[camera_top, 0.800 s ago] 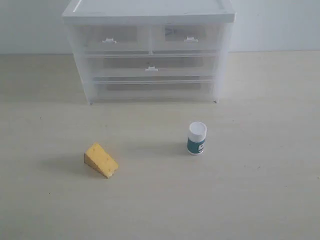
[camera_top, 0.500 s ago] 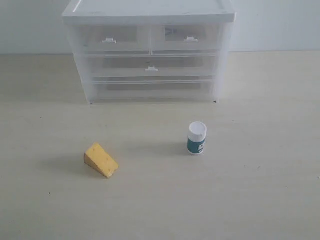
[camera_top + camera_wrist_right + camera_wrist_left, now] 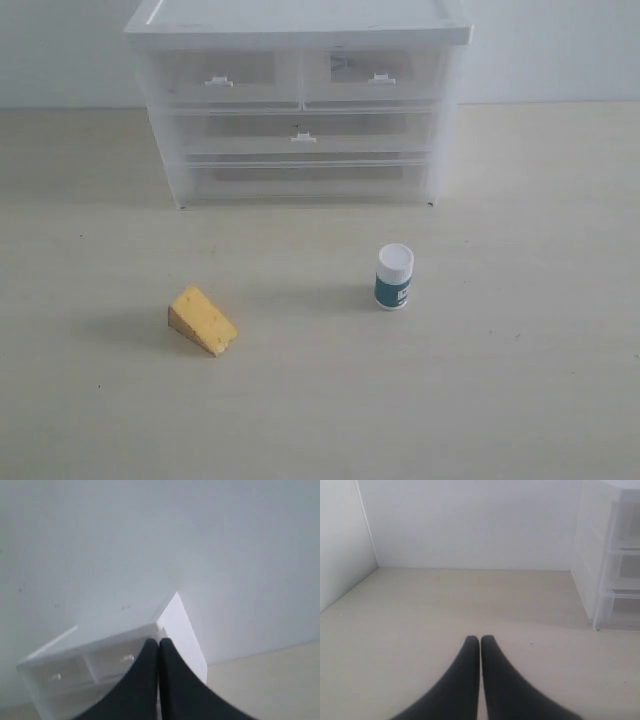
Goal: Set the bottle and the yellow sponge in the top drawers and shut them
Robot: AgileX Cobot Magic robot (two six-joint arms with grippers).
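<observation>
On worktop (image 3: 520,380), well apart: sponge (image 3: 202,320), bottle (image 3: 394,277). Closed: top drawers (image 3: 240,72). Clenched, empty: left gripper (image 3: 480,641), right gripper (image 3: 158,642).

The table (image 3: 520,380) is a pale, light-wood surface. Three items rest directly on it. The white-framed chest (image 3: 300,110) stands at the far edge. The bottle (image 3: 394,277) stands upright in front of the chest, below its right half and well apart from it. The yellow sponge (image 3: 201,321) lies in front of the chest's left half, farther from the chest than the bottle.
</observation>
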